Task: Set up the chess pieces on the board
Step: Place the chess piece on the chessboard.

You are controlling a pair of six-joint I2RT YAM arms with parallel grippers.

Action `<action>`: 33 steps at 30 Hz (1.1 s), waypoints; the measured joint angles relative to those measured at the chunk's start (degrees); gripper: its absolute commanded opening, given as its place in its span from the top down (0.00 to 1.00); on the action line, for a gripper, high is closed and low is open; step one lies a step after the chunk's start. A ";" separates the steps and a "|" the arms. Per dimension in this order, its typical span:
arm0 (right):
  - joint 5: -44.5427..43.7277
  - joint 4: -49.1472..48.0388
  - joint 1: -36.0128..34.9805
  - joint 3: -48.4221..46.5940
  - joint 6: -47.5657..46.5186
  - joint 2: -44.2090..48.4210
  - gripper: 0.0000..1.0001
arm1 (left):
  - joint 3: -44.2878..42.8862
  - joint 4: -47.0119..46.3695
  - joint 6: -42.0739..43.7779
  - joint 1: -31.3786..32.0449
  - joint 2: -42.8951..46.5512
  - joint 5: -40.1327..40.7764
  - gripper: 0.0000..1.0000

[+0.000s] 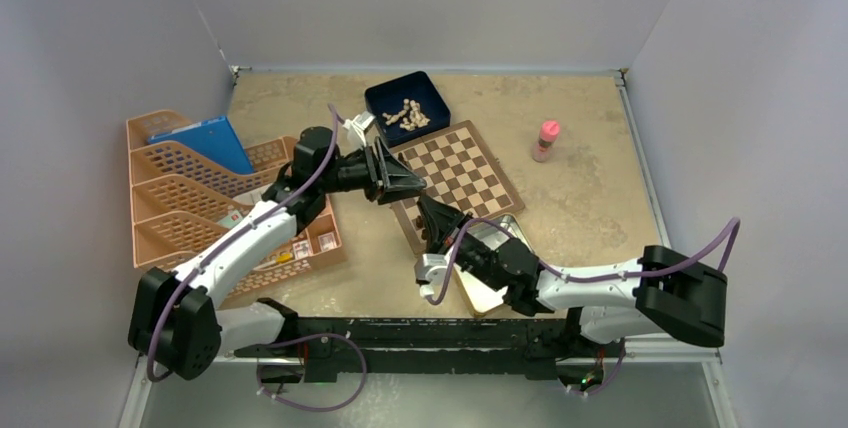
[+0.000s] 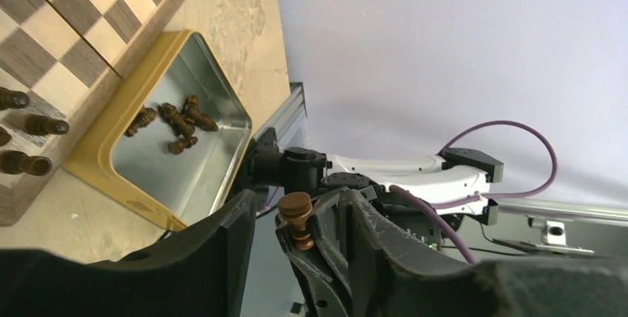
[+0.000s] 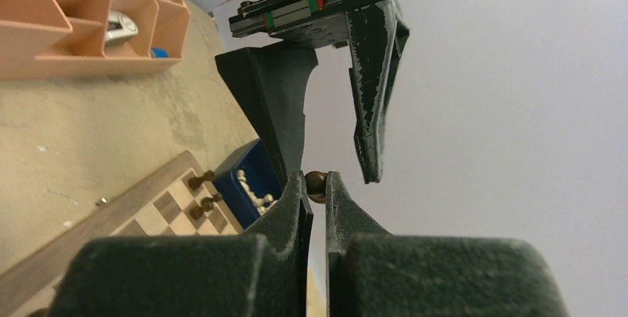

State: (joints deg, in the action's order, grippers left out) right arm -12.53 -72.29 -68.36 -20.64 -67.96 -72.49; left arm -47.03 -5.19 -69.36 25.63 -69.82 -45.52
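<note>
Over the beige table [image 1: 580, 208], my right gripper [image 3: 317, 184] clamps one dark chess piece [image 2: 296, 217] above the board [image 1: 455, 173] edge. My left gripper [image 3: 332, 178] gapes around it. Handover, I judge; next, clear left, then place it upright.

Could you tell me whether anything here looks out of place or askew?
The board lies at an angle to the edges of the table. Some dark pieces lie tumbled in the tin, and the right gripper pinches one piece in mid-air. Nothing looks spilled or broken.
</note>
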 measured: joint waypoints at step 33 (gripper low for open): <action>0.66 29.05 16.41 -30.38 75.52 -20.81 1.00 | -0.96 34.53 46.90 -1.14 38.47 45.05 0.37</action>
State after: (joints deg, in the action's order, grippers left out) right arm -11.88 -43.24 -51.94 -51.03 7.55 -93.30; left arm -47.99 29.34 -22.46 24.49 -31.35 -0.47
